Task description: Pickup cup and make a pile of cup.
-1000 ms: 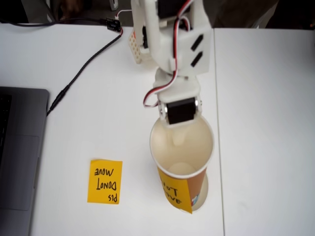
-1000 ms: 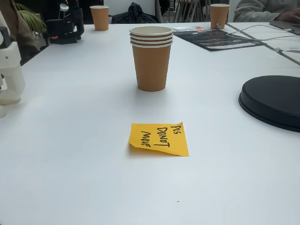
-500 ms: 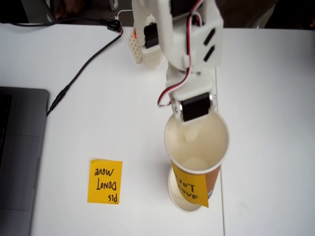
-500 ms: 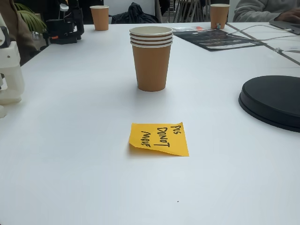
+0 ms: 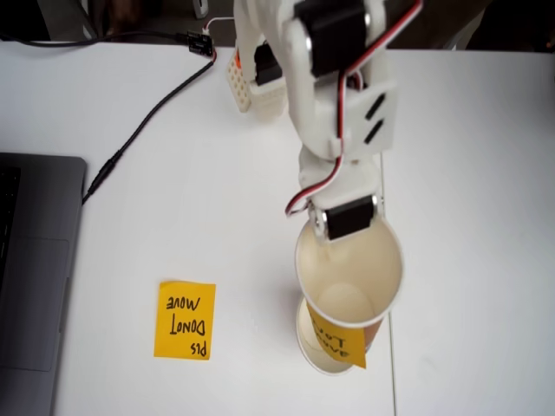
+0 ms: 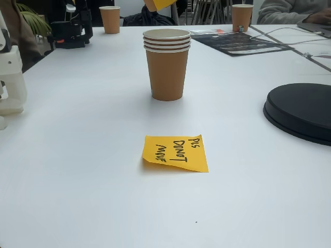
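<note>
One cup [image 5: 349, 276]: hanging lifted over the pile [image 5: 310, 342], overlapping it at 12 o'clock.
Fingers [image 5: 334, 236]: pinching the cup's far rim.
Pile [image 6: 167, 64]: standing on the table [image 6: 77, 155], sticky note [image 6: 176, 153] at 6 o'clock.

**White tabletop and surroundings**

White table [image 6: 77, 196], evenly lit, a seam running along it. Grey laptop [image 5: 30, 286] at left edge in a fixed view; black cable [image 5: 143, 121]. Black round disc [image 6: 302, 111]. Dark mat [image 6: 238, 42]. Chairs behind.
</note>
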Available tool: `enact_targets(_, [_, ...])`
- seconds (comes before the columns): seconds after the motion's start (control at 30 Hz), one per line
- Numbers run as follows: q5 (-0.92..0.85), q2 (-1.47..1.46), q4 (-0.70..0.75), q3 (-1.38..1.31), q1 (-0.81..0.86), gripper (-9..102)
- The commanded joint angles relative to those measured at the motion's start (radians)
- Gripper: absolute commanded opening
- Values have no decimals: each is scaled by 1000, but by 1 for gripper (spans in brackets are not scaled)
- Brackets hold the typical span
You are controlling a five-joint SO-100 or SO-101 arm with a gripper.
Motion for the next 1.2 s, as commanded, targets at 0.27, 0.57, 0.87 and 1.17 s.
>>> enact_targets(0.27, [9,-26,5,-87,-11,-7])
enact_targets(0.57, [9,-48,5,-87,-46,-7])
enact_targets(0.87, [9,-66,5,-86,-40,-7])
enact_targets(1.17, [9,-87,5,-86,-29,-7])
